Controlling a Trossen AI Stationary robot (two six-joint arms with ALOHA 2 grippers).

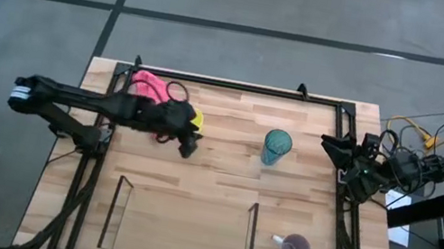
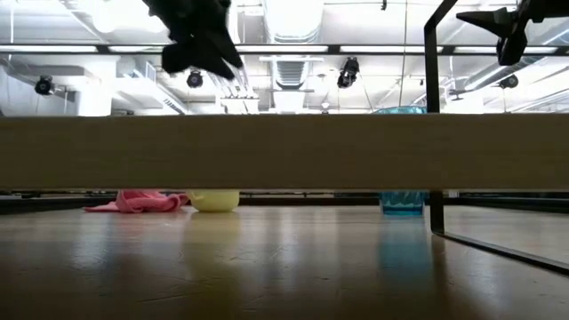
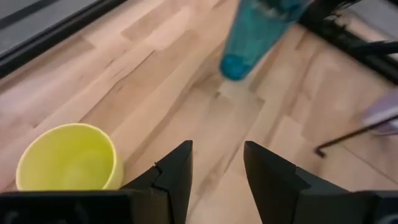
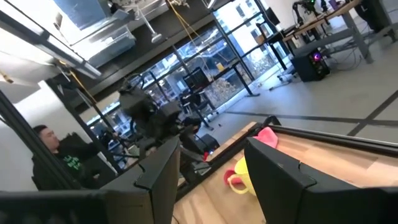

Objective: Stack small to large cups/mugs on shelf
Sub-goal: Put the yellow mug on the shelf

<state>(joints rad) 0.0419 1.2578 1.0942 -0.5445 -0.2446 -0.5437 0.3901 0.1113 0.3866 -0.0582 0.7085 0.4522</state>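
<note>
Left pincer hung open just beside the yellow mug; next it likely needed to grab it.

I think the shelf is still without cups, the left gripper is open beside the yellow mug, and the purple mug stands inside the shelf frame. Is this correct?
Not fully. The purple mug stands outside the shelf, just past its right side panel, as the high view shows. The rest holds: the shelf has no cups in it, and the left gripper is open beside the yellow mug.
</note>
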